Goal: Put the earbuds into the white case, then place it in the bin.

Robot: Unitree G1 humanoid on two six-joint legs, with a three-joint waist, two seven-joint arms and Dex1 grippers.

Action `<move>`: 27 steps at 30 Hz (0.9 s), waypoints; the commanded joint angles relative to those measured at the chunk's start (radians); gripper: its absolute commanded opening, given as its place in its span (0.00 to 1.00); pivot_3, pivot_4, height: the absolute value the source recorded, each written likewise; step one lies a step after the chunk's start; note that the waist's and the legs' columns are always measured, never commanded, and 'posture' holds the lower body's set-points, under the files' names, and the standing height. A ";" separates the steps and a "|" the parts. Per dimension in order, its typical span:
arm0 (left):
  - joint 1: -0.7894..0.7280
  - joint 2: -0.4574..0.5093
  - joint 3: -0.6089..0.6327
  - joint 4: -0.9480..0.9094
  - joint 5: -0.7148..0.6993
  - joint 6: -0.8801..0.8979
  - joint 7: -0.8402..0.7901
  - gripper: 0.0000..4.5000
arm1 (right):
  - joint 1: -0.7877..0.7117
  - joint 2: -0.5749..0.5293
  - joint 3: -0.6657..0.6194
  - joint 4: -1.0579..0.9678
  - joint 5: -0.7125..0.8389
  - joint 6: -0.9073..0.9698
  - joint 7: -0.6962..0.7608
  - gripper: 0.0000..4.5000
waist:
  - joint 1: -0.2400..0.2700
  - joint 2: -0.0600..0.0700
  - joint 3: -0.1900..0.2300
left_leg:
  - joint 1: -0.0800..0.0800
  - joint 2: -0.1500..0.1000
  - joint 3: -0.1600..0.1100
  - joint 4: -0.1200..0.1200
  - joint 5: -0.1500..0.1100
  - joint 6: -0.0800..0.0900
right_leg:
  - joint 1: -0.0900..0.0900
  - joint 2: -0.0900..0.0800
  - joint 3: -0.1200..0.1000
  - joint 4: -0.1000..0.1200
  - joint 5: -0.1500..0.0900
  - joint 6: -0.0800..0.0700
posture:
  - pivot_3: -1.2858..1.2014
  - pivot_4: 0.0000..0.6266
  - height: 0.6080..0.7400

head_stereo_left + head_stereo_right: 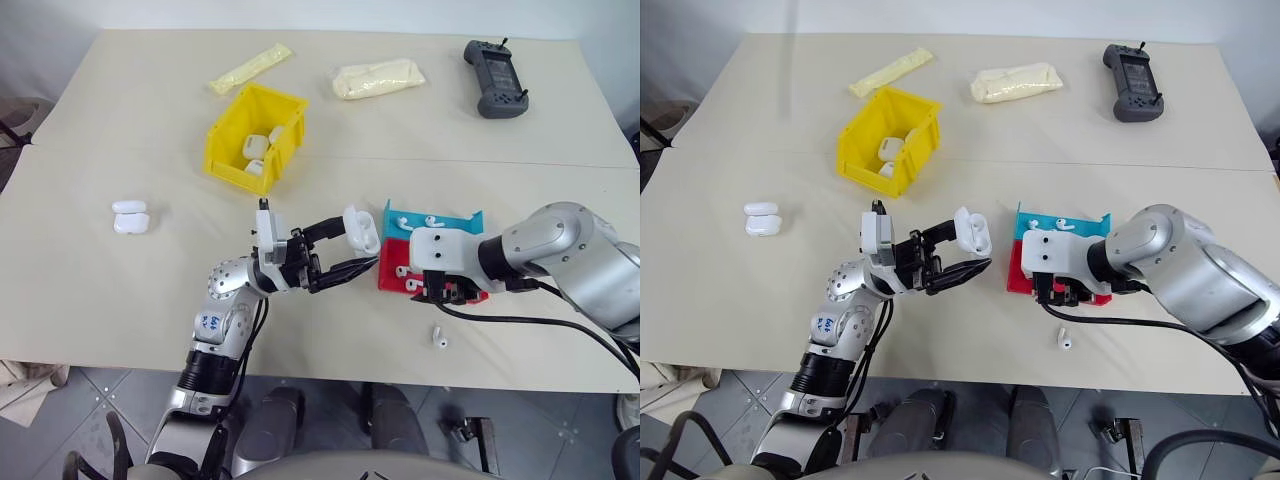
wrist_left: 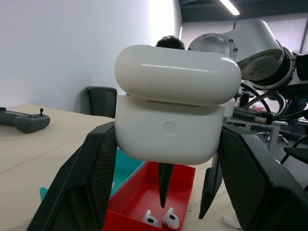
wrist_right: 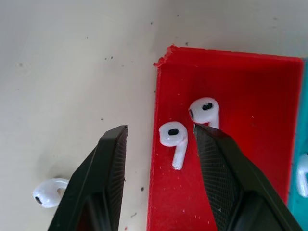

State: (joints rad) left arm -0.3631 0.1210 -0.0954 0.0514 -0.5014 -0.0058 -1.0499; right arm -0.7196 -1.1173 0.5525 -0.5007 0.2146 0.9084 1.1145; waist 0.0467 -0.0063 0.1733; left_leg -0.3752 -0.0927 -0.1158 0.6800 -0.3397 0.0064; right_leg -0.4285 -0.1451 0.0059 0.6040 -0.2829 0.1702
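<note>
1. the white case [image 1: 361, 229] is held up off the bench [image 1: 100, 290], clamped between the two fingers of the left hand [image 1: 352, 253]; in the left wrist view its lid looks lifted a little from the body.
2. two earbuds [image 3: 174, 137] lie close together in the red tray [image 3: 250, 96], one of them between the fingers of the right hand [image 3: 161, 180] and the other partly under a finger.
3. the right hand hangs over the red tray's near edge with its fingers spread apart and nothing gripped; one finger is over the bench, the other over the tray.
4. another earbud [image 1: 440, 339] lies on the bench just in front of the red tray, and more sit in the blue tray [image 1: 400, 219] just behind it.
5. the bin [image 1: 232, 128] stands further back to the left, with several white cases inside.
6. one more white case lies on the bench at the far left.
7. at the back edge lie two pale bags [image 1: 377, 78] and a dark controller [image 1: 495, 78].
</note>
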 commanded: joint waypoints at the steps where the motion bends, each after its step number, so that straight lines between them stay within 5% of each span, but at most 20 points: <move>1: -0.006 0.002 0.004 -0.044 -0.008 -0.016 0.006 0.62 | -0.016 0.010 0.002 0.012 -0.050 -0.034 0.026 0.50 | 0.000 0.000 0.000 | 0.000 0.000 0.000 0.000 0.000 0.000 | 0.000 0.000 0.000 0.000 0.000 0.000 | 0.52 0.24 1.00; 27: -0.009 -0.001 0.002 -0.049 -0.010 -0.016 0.018 0.62 | 0.016 0.079 0.013 0.067 -0.214 -0.093 0.104 0.50 | -0.003 0.000 0.000 | 0.000 0.000 0.000 0.000 0.000 0.000 | 0.000 0.000 0.000 0.000 0.000 0.000 | 0.52 0.24 1.00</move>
State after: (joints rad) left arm -0.3630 0.1210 -0.0969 0.0456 -0.5014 -0.0068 -1.0358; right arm -0.7079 -1.0448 0.5819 -0.4253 0.0122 0.8254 1.2117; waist 0.0437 -0.0063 0.1733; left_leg -0.3752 -0.0926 -0.1159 0.6799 -0.3397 0.0064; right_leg -0.4285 -0.1451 0.0059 0.6042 -0.2829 0.1701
